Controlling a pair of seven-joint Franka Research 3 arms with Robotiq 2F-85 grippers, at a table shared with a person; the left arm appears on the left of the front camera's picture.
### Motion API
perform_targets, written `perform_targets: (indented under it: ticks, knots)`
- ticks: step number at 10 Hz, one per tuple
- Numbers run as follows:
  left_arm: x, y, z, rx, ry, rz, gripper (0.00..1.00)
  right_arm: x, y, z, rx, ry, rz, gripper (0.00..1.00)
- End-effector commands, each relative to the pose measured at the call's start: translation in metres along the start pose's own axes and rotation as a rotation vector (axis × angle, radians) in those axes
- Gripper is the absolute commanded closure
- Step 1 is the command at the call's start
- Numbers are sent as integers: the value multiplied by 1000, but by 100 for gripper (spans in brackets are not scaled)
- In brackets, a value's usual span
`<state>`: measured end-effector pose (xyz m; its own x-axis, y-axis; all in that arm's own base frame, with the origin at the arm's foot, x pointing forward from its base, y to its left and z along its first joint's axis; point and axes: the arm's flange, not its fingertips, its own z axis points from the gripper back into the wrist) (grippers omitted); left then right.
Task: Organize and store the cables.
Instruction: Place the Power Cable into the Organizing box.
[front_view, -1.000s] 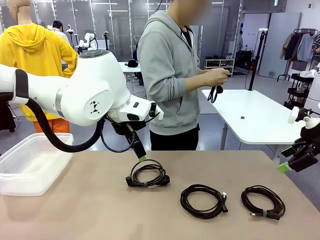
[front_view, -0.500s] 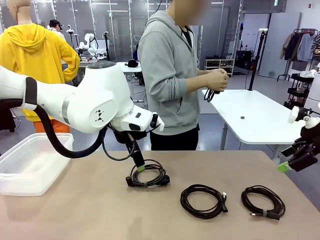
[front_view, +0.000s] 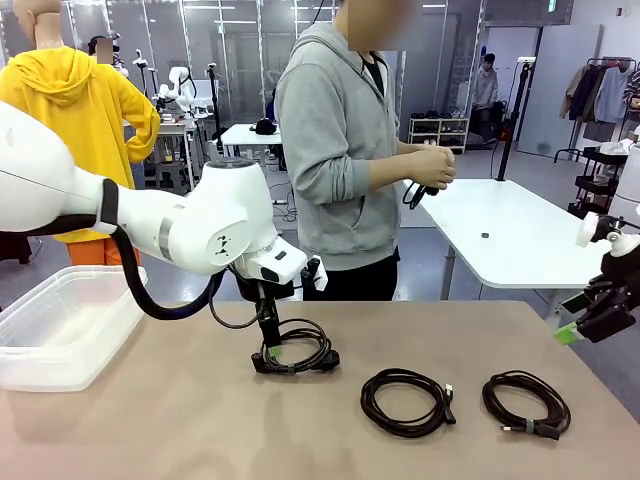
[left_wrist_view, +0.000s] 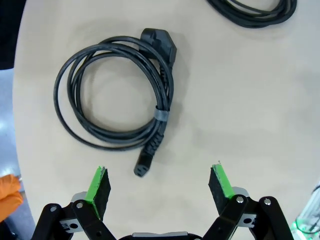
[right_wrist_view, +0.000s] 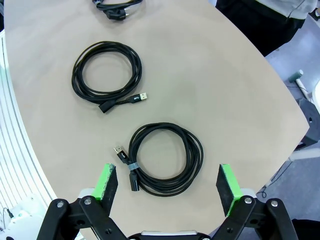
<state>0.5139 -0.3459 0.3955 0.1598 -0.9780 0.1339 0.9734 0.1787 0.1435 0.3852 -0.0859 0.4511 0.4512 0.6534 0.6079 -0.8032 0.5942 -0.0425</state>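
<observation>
Widest, the front view takes in the tan table (front_view: 150, 430), a person (front_view: 335, 150) standing upper middle beyond it, and a clear bin (front_view: 60, 330) at the left edge. The person's hands (front_view: 432, 165) clutch a black hand-held cable (front_view: 415, 192). Three coils lie in a row from centre to lower right: left cable (front_view: 295, 352), middle cable (front_view: 405, 402) and right cable (front_view: 525, 403). The left wrist view adds the left cable's grey tie (left_wrist_view: 161, 115) and a plug end lying between the fingers. There the left gripper (left_wrist_view: 160, 180) hangs low over that coil, jaws spread wide, grasping nothing. The right wrist view shows the right gripper (right_wrist_view: 167, 182) equally wide and empty above the right cable.
</observation>
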Motion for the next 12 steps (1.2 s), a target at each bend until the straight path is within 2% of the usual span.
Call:
perform_targets:
  ticks: [1,3,4,7,12]
  knots:
    - [16,13,-12,-31,15,-78,0,1,-3,0,12,4,1,0]
    - [23,18,-36,-52,-1,-111,0,1,-3,0,12,4,1,0]
    - [23,23,-45,-66,41,-70,0,1,-3,0,12,4,1,0]
    - [28,29,-72,-106,33,-116,0,1,-3,0,12,4,1,0]
    - [34,31,-89,-145,45,-167,0,1,-3,0,12,4,1,0]
